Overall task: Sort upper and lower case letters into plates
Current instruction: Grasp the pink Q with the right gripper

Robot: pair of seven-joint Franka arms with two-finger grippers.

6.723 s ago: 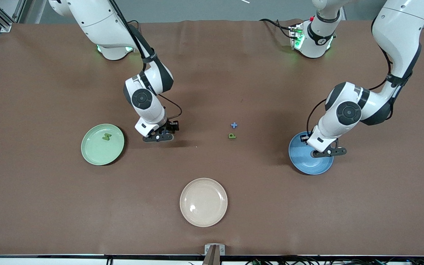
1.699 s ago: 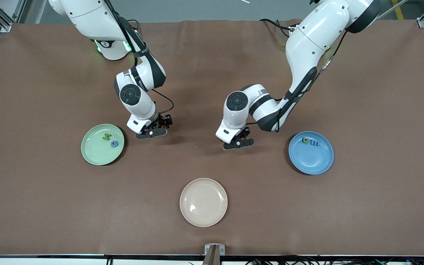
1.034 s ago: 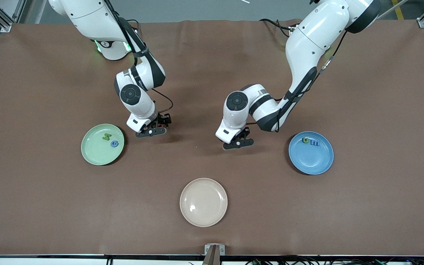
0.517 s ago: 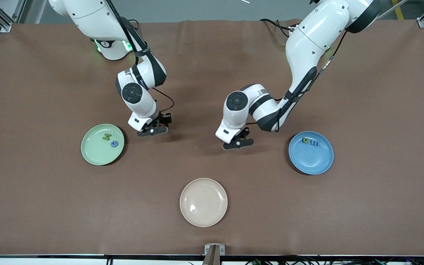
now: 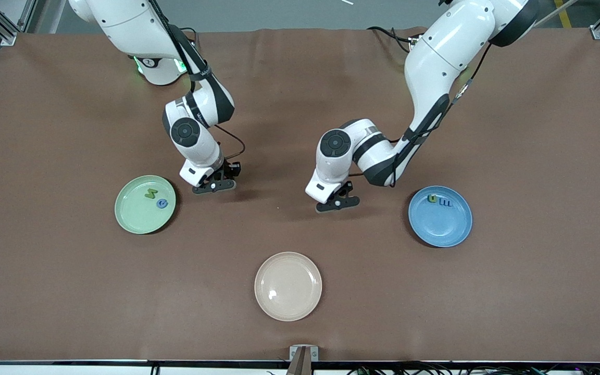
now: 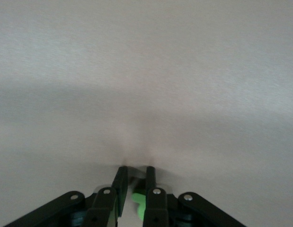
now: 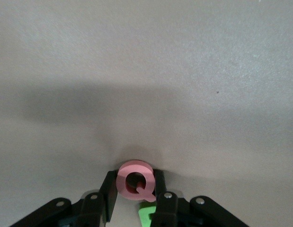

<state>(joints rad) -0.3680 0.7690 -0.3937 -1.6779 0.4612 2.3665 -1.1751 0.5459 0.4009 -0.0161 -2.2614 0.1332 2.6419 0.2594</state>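
Since a moment ago both sets of jaws have closed in. Nearest the camera sits the cream plate, unused. Next come the blue plate holding two letters and the pale green plate holding two. Our left gripper is low at the table's middle, closed on a green letter. Our right gripper, just beside the green plate, pinches a pink Q (a green piece shows beneath it). We should lift straight up, checking only one letter comes.
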